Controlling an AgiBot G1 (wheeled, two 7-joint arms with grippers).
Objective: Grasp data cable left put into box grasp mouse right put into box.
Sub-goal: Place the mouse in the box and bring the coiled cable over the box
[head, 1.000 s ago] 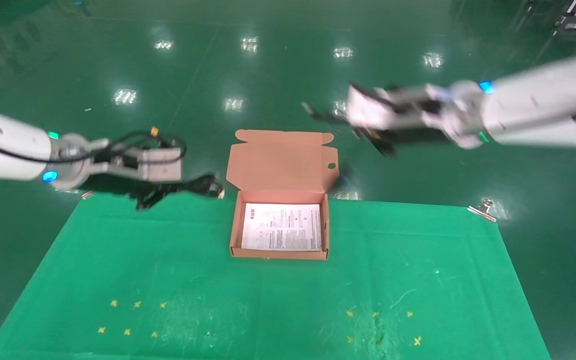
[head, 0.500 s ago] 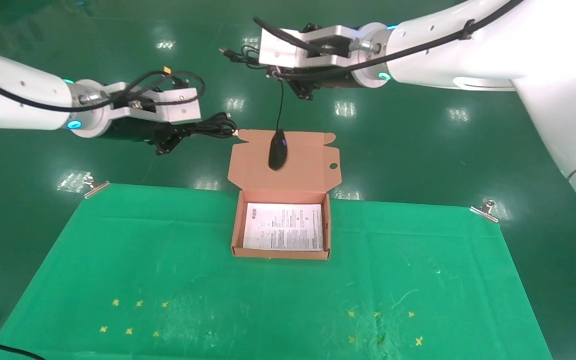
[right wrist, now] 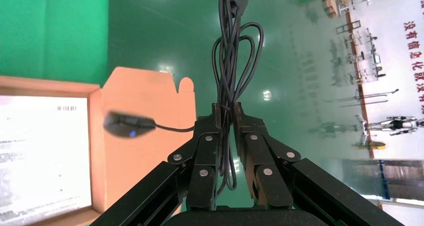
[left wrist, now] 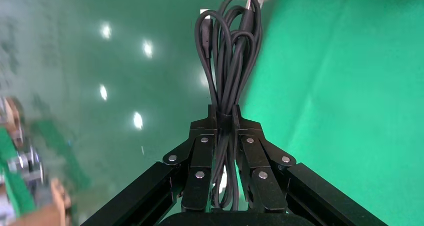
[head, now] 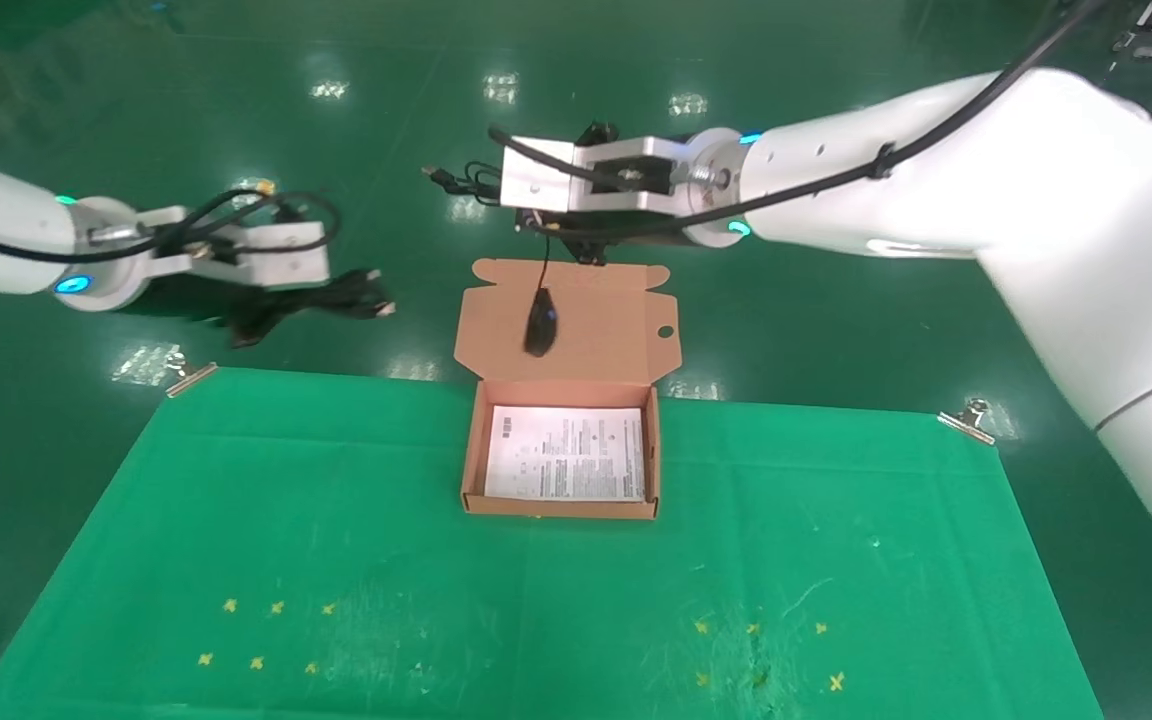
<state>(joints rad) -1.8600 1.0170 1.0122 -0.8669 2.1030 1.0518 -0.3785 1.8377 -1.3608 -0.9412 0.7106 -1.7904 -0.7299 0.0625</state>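
My left gripper (head: pixel 266 312) is shut on the data cable (head: pixel 336 300), a thick black bundle, held in the air left of the box; in the left wrist view the bundle (left wrist: pixel 230 60) stands pinched between the fingertips (left wrist: pixel 213 117). My right gripper (head: pixel 556 235) is shut on the mouse's coiled thin cord (right wrist: pixel 231 50). The black mouse (head: pixel 540 326) hangs by its cord in front of the box's open lid (head: pixel 606 310); its blue light shows in the right wrist view (right wrist: pixel 128 125). The cardboard box (head: pixel 471 470) stands open on the green cloth with a white printed sheet (head: pixel 566 453) inside.
The green cloth (head: pixel 536 600) covers the table, held by metal clips at its far left corner (head: pixel 186 374) and far right corner (head: pixel 966 417). Small yellow marks (head: pixel 266 630) dot the cloth near the front. Shiny green floor lies beyond.
My right arm has swung in over the box with the mouse dangling, and it now hangs before the lid. My left gripper rose, then drew back left with the data cable.
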